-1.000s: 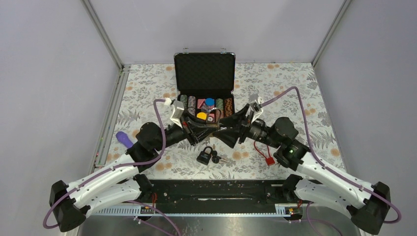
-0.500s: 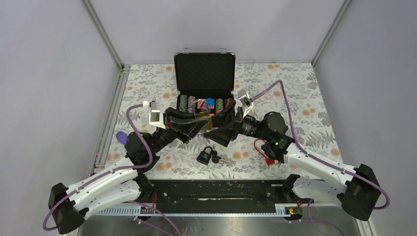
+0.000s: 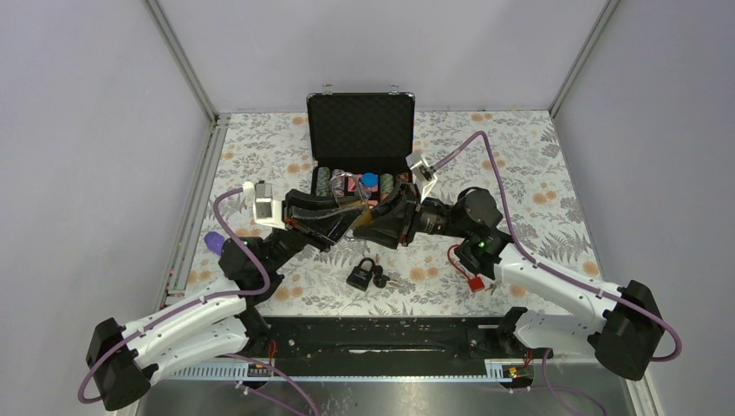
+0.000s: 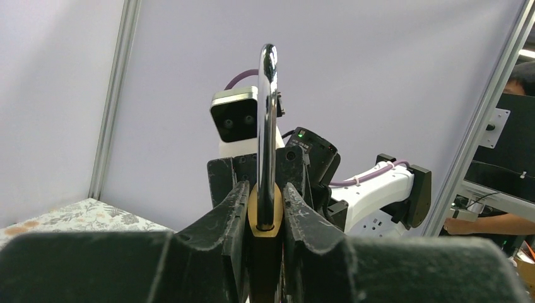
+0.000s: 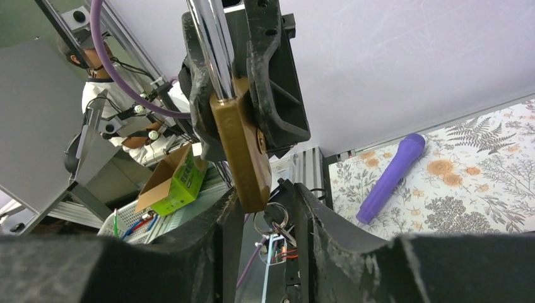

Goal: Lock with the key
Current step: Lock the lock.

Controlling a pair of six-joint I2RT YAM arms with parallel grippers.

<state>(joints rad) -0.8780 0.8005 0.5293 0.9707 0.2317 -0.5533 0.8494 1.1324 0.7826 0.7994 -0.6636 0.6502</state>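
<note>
Clamping brass padlock between left fingers, shackle pointing up | right fingers are flanking key beneath padlock; cannot tell whether gripping it.

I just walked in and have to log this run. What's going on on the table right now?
The left gripper is clamped on the body of a brass padlock, held up off the table with the shackle sticking out past its fingers. The right gripper has a finger on either side of the keys at that padlock's bottom end; whether it grips them is unclear. A black padlock lies on the table near the arms, and an open case of chips sits behind.
</note>
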